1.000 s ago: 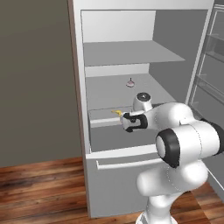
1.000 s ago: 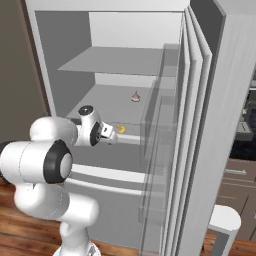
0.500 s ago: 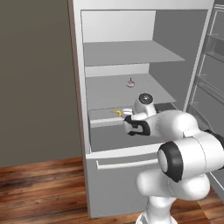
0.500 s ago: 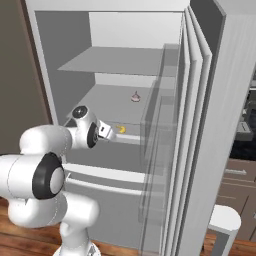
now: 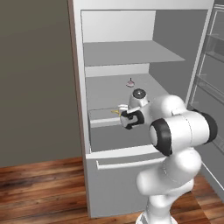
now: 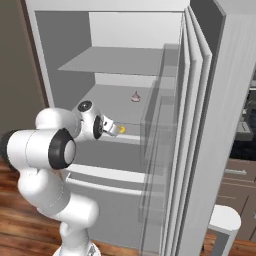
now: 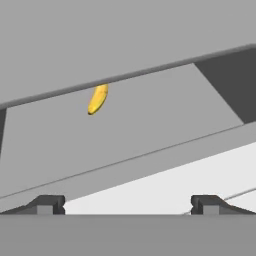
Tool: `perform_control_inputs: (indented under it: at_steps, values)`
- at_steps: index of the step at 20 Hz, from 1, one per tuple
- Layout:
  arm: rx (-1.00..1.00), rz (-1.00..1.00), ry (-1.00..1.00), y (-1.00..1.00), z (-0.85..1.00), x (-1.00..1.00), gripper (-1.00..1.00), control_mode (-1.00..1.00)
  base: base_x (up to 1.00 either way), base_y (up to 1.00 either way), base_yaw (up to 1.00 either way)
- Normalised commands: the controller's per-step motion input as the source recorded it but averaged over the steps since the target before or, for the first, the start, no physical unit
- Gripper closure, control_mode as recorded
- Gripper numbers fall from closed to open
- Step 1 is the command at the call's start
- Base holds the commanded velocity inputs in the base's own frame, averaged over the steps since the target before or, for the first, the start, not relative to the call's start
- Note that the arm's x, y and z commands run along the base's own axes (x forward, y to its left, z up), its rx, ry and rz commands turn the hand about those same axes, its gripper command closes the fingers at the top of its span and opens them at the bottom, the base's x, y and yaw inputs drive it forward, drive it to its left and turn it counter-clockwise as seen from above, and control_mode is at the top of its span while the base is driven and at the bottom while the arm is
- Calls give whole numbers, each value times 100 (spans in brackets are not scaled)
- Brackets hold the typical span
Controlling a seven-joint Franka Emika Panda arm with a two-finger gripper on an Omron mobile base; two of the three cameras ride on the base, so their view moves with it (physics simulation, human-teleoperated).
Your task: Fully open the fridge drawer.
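Observation:
The fridge drawer (image 5: 109,135) is a wide grey bin under the lower shelf, with a pale rim along its top, and it also shows in the right base view (image 6: 107,155). My gripper (image 5: 124,114) hovers just above that rim near the middle, also seen from the right (image 6: 114,130). In the hand view the gripper (image 7: 127,205) is open; its fingertips (image 7: 46,204) stand wide apart with nothing between them, over the pale rim. A yellow banana (image 7: 97,98) lies on the drawer's grey floor, partly under the shelf edge.
Below the drawer sits a larger pale panel with a long bar handle (image 5: 127,164). A small object (image 5: 130,82) stands on the shelf above. The open fridge door (image 6: 200,125) with its clear bins stands close on the right. Wooden floor (image 5: 39,192) lies in front.
The arm's big elbow joint has swung up and toward the fridge. The hand has shifted slightly left along the drawer's rim. The drawer itself looks unmoved.

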Motion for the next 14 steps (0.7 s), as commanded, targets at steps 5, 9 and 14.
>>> perform_control_inputs:
  at_steps: [5,9,14]
  values:
    - [0,0,1,0,-24,24,-100,-100,0,0,0]
    - [0,0,1,0,-39,2,-100,-100,0,0,0]
    - [0,0,9,0,-52,-37,-100,-100,0,0,0]
